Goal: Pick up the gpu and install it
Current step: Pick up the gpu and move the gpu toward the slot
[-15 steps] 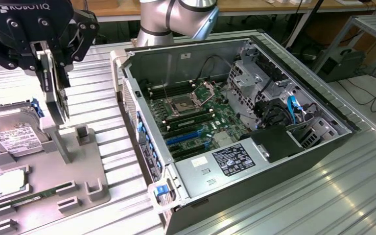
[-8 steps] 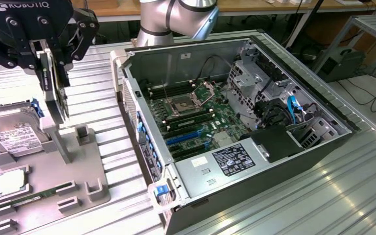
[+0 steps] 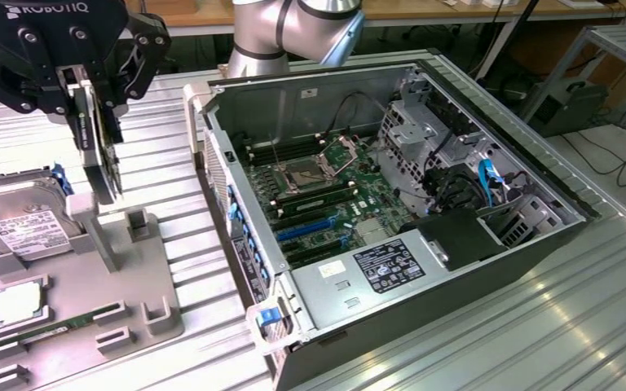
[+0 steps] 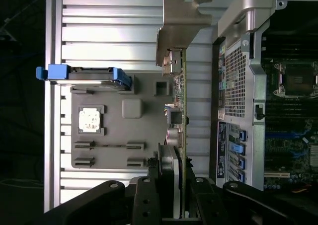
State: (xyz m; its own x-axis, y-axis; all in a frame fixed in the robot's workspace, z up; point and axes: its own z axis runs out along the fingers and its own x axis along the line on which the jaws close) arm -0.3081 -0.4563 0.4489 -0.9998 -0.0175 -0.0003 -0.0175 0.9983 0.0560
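Pointing straight down with the gripper (image 3: 88, 98) at the exterior view's upper left, hung off the grey UR arm (image 3: 291, 32) reaching in from the back. Pinching the gpu (image 3: 103, 159) across its flat faces, jaws partway closed on the card. Holding it upright and on edge, silver bracket (image 4: 180, 26) at the end away from the fingers (image 4: 149, 197). Hanging over the grey fixture tray (image 3: 128, 301), low end just above one of its upright posts; cannot tell whether touching.

Toward the exterior view's right: open PC case (image 3: 422, 269) on its side, open face up, a strip of bare table between its near wall and the tray. Inside: motherboard (image 3: 324, 199) exposed, blue expansion slots (image 3: 307, 230) near the wall closest to the tray, CPU socket (image 3: 302, 175) further in, black box (image 3: 465, 236) and blue cable (image 3: 488, 181) on the far side.

On the tray: hard drive (image 3: 25, 224) in a blue caddy at the exterior view's left, CPU (image 3: 17, 303) in a recess, green memory stick (image 3: 46, 332) standing on edge nearby.

Under everything, ribbed aluminium table (image 3: 574, 326). Behind, wooden bench (image 3: 400, 10); floor cables (image 3: 618, 159) at the exterior view's right.
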